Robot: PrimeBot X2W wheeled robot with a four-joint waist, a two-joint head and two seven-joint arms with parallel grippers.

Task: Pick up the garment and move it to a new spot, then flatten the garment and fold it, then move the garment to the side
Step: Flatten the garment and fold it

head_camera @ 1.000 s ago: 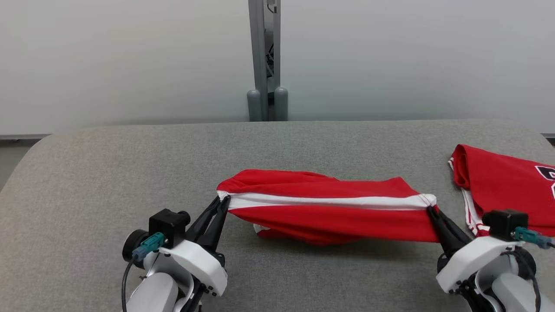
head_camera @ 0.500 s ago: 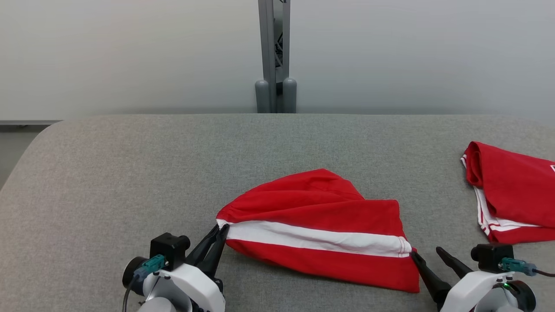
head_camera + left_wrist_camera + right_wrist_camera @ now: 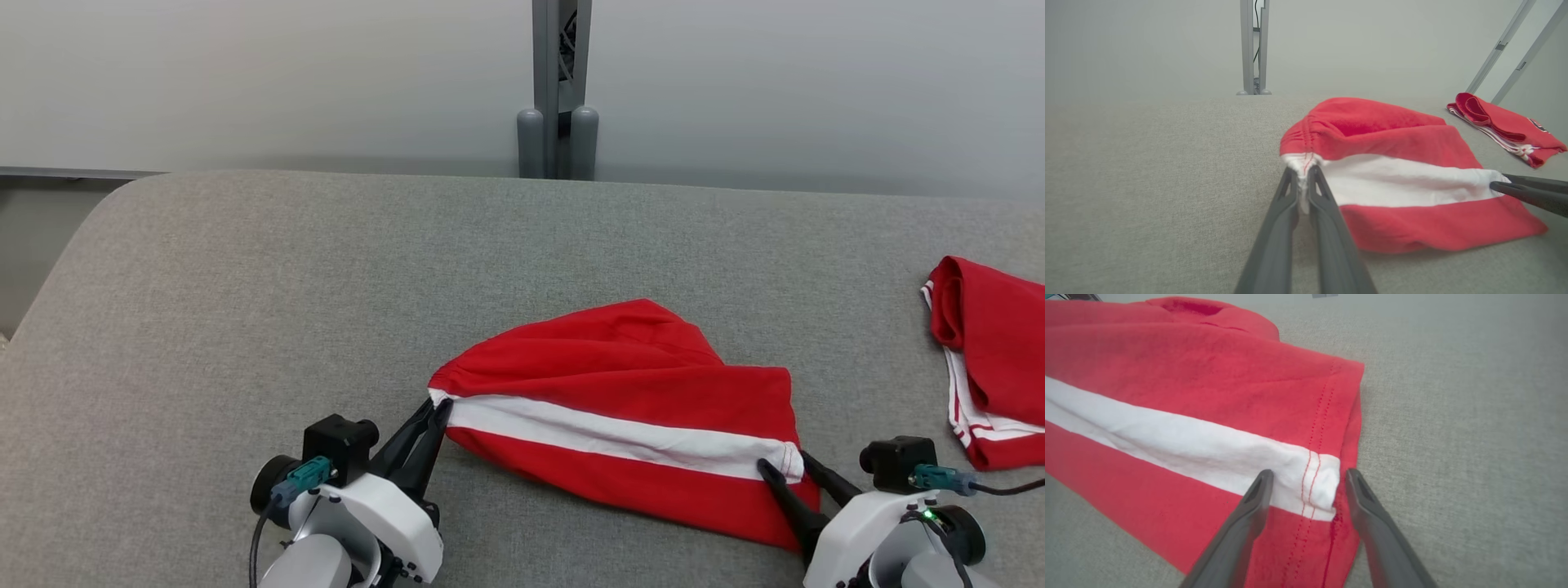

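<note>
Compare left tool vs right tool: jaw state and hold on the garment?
1. Left tool is shut; right tool is open.
2. Left tool pinches one striped end of the garment; right tool only straddles the other striped end and grips nothing.
3. Cloth bunches into gathers at the left tool; at the right tool the hem lies flat.
Shared: both sit low at the ends of the same white stripe.

Red garment (image 3: 629, 384), white stripe; grey table (image 3: 245, 310).
</note>
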